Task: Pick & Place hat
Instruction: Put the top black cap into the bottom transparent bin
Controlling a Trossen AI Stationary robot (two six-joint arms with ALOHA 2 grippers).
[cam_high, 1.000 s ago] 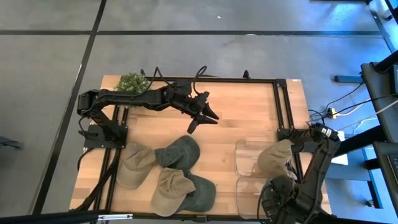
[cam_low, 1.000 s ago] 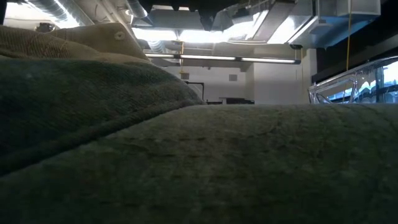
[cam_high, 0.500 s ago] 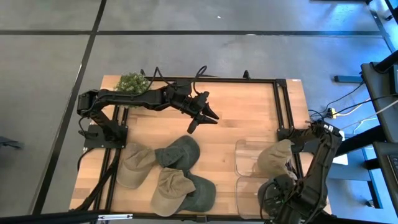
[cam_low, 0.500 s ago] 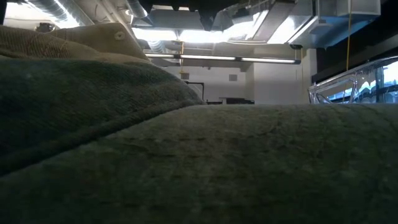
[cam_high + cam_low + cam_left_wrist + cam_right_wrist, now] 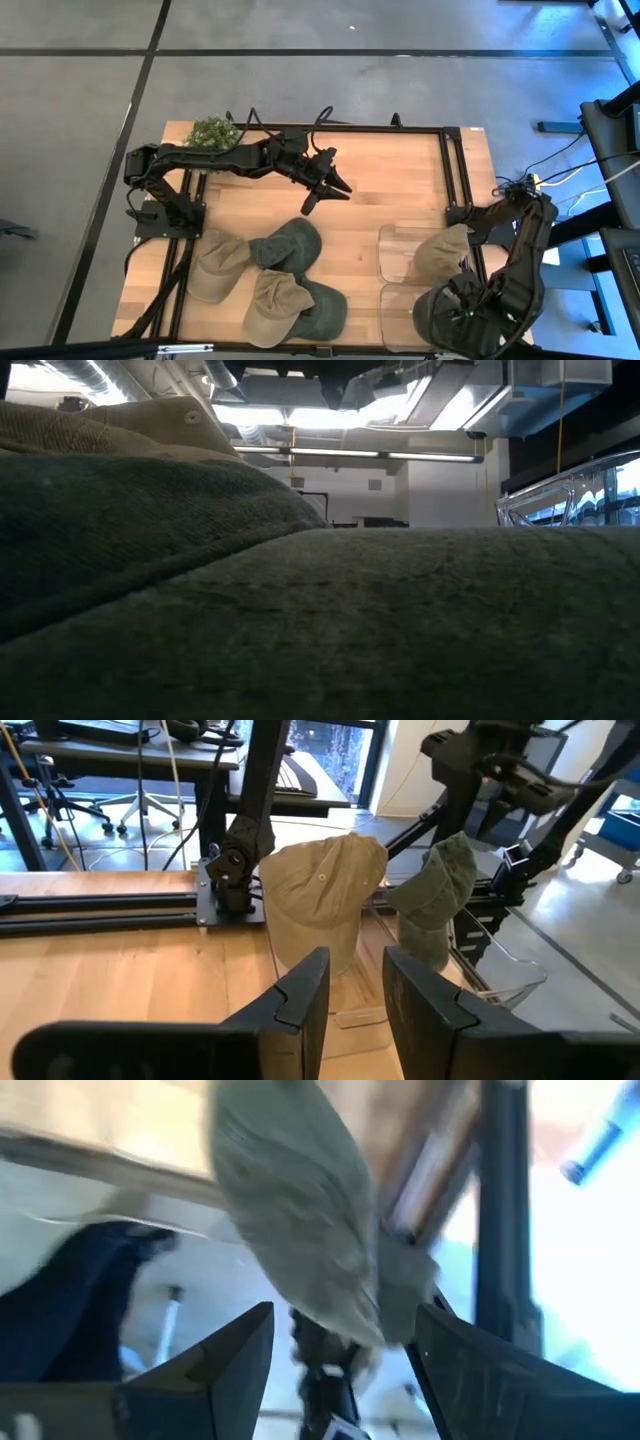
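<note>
right gripper (image 5: 452, 312) is seen over the near clear bin (image 5: 402, 305) with a green hat (image 5: 432, 900) just released, the gripper now open and rising, the hat resting in the bin; left gripper (image 5: 318, 198) waits part-open over mid-table.

Six caps in all on my one wooden table (image 5: 400, 170). Three are tan fabric caps: one (image 5: 213, 268) at the left, one (image 5: 270, 305) beside it, one (image 5: 440, 252) at the right. Three are dark green fabric caps: two (image 5: 293, 240) (image 5: 322, 308) among the left group, one (image 5: 435, 890) at the right. There are two clear plastic stands (image 5: 398, 250) (image 5: 398, 303) and one leafy green clump (image 5: 212, 132).
</note>
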